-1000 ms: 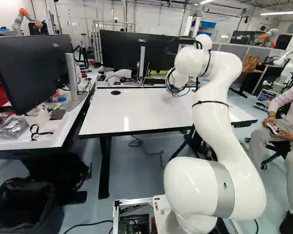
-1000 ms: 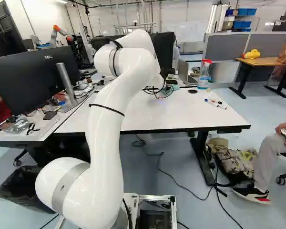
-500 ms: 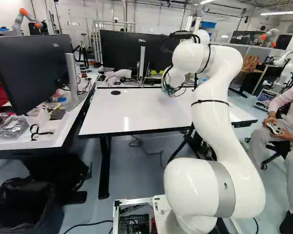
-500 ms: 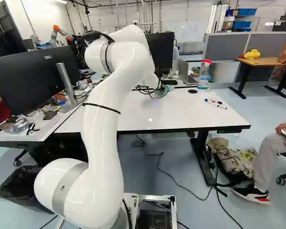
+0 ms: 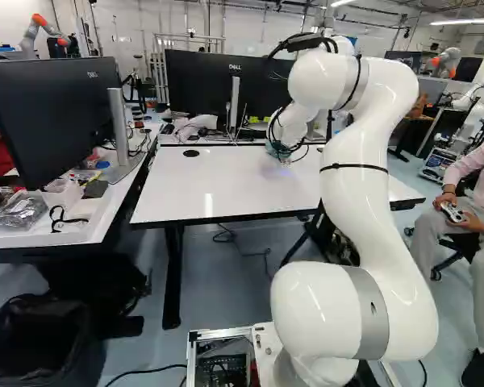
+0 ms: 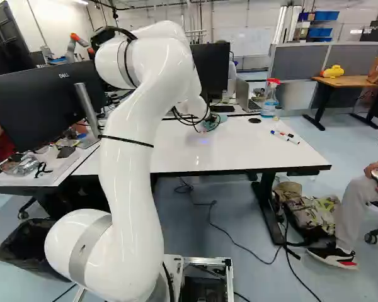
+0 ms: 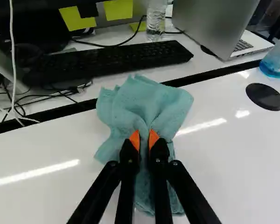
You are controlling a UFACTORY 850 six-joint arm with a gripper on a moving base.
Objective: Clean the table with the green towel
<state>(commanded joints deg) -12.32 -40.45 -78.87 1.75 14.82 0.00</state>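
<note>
In the left base view the gripper (image 5: 283,157) is mostly hidden by the wrist and cables, low over the far part of the white table (image 5: 226,189). The wrist view shows the gripper (image 7: 144,140) shut on the green towel (image 7: 144,105), with a fold pinched between the orange pads. The bunched cloth spreads ahead of the fingers and on both sides of them, and part hangs beneath. Its far edge reaches the table's back edge. Whether its whole underside touches the tabletop cannot be told.
Behind the table's back edge lie a keyboard (image 7: 112,60), a laptop (image 7: 214,28) and a bottle (image 7: 156,18). A spray bottle (image 6: 270,99) and markers (image 6: 285,136) are at the table's right. Monitors (image 5: 52,121) stand at the left and back. Another robot (image 5: 44,36) is far off.
The arm's upper part has swung and its elbow has shifted. In the right base view the wrist has moved left, carrying the held towel with it. The base has stayed still.
</note>
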